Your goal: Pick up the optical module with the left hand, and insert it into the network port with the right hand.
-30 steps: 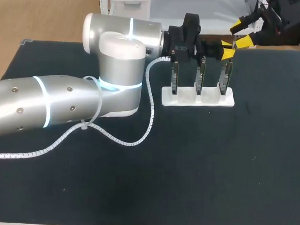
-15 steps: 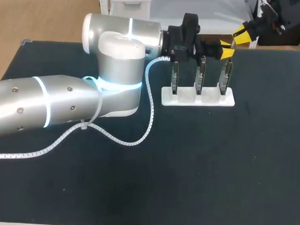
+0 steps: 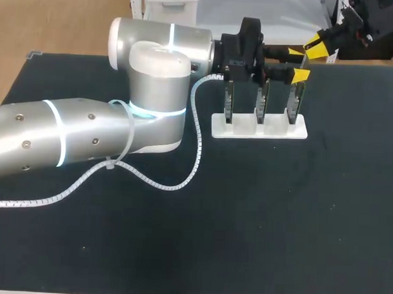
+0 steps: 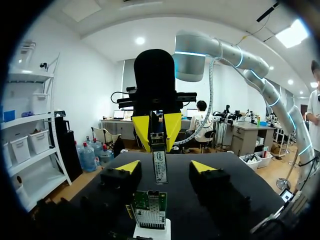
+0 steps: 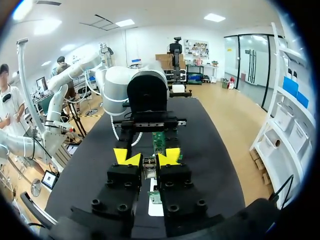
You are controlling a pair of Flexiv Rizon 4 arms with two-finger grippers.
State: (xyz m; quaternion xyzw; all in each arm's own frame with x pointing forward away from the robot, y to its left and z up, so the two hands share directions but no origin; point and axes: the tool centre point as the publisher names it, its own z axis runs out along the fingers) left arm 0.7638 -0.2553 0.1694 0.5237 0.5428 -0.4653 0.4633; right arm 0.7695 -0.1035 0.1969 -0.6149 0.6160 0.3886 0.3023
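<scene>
Left gripper has let go; right gripper clamps the slim, labelled metal optical module.

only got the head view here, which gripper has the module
observer: The right gripper is shut on the module, gripping its upper end.
operator: is left open
observer: Yes. The left gripper is open, with one finger on each side of the module and neither touching it.
operator: module in a port yet
observer: No. It hangs upright over the card, and the left wrist view shows a gap between them.
</scene>
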